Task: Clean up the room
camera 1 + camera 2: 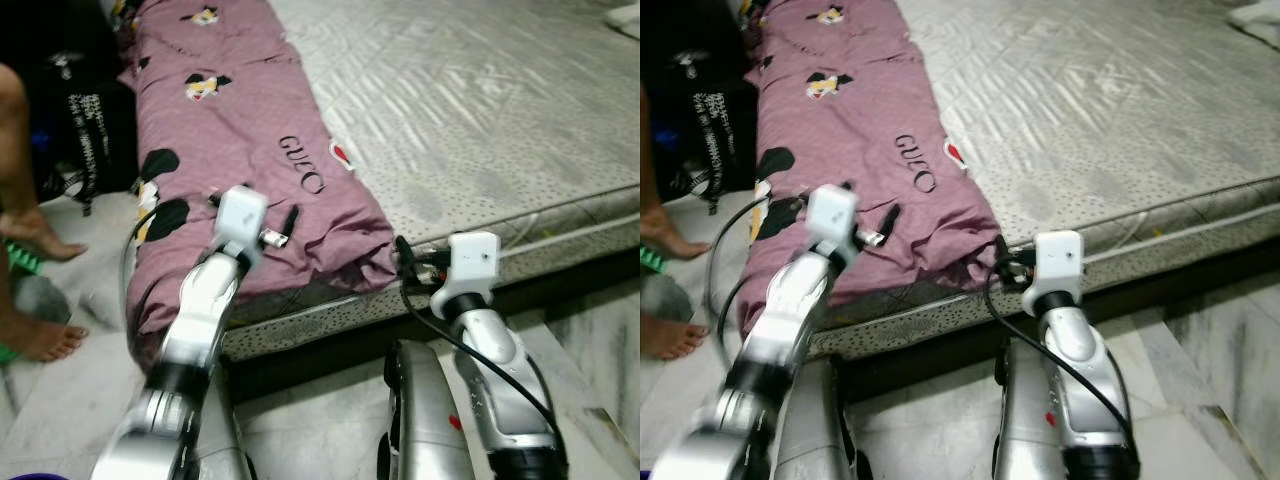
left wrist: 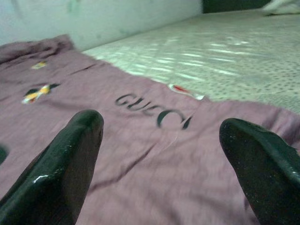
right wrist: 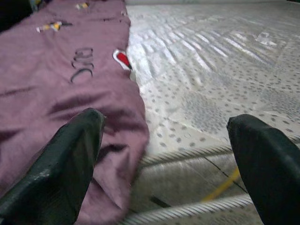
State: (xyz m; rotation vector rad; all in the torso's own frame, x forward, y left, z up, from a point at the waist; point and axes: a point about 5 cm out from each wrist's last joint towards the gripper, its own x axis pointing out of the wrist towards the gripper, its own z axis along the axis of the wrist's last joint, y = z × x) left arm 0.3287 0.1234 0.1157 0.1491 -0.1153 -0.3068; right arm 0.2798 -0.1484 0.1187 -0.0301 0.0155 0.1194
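Across the low grey quilted mattress, a rumpled mauve printed cotton blanket lies folded in a long strip, left gripper and right gripper spread empty at its near edge, so tidying looks unfinished.

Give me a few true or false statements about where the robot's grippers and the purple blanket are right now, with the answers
1. The purple blanket lies along the mattress's left side. True.
2. The left gripper is shut on the blanket. False: its fingers stand wide apart above the cloth, holding nothing.
3. The right gripper is open near the blanket's corner at the mattress edge. True.
4. The blanket is plain, with no print. False: it bears black lettering and cartoon figures.
5. A person's bare feet show on the floor to the robot's left. True.
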